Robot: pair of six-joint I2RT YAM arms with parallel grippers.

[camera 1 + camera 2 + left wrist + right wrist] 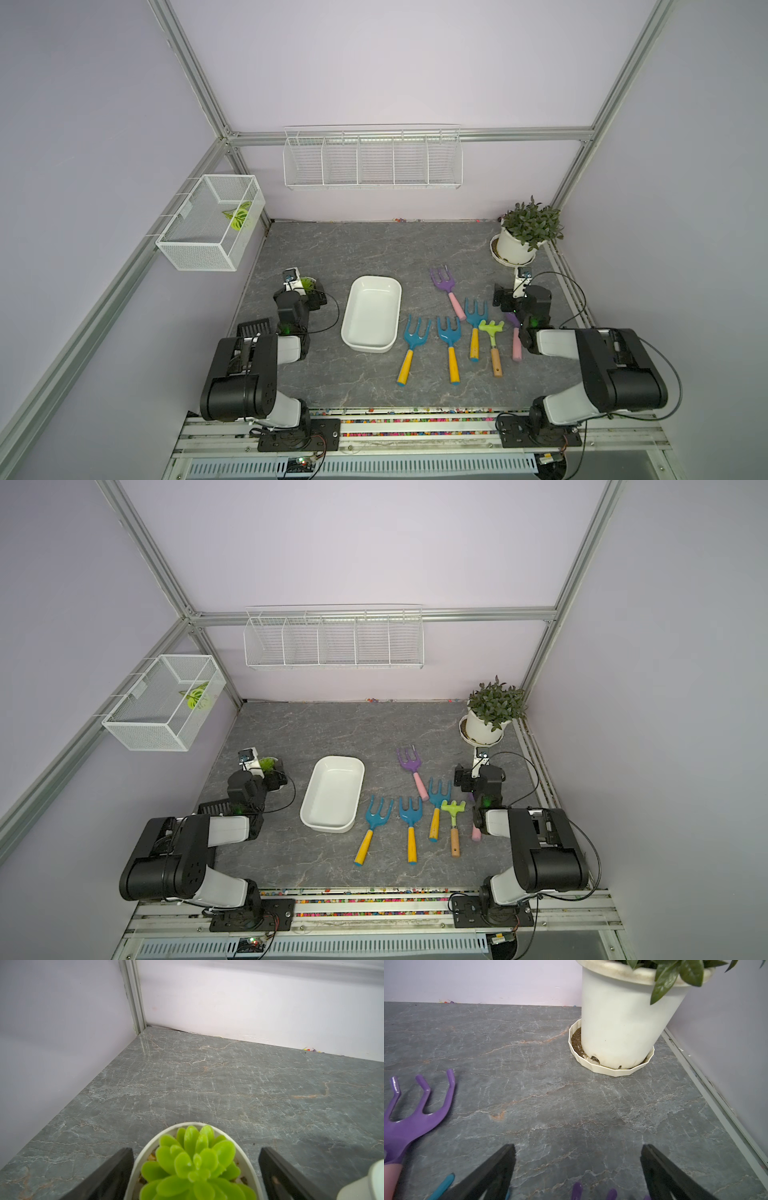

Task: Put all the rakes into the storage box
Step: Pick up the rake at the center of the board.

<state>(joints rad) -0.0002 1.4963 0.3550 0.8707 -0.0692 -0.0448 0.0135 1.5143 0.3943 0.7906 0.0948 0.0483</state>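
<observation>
the hand tools are laid flat in a loose row right of centre on the grey marbled tabletop [332, 249], handles turned toward the near edge, a layout judged to leave each handle open to a grasp from above. the lime-green rake [492, 332] with the wooden handle is seen in both top views between a blue fork with a yellow handle [475, 326] on its left and a purple tool with a pink handle [516, 345] on its right, the latter partly hidden under the right arm. two more blue forks [413, 345] are set further left, and a purple fork [446, 289] lies farther back. the white storage box [371, 313] is placed empty, open side up, left of the row and between the two arms, where it is judged reachable from either side. the right gripper [578, 1147] is held low over the table, pointed toward the potted plant [618, 1018] in its saucer [610, 1070], its jaws spread wide and empty. the left gripper [195, 1149] is held low at the left side, jaws likewise spread. a small potted succulent [193, 1165] stands between them, and a gap is seen on one side, so no clamp is judged. both arms are folded, upper links drawn back over their bases and forearms reaching toward the far side.
</observation>
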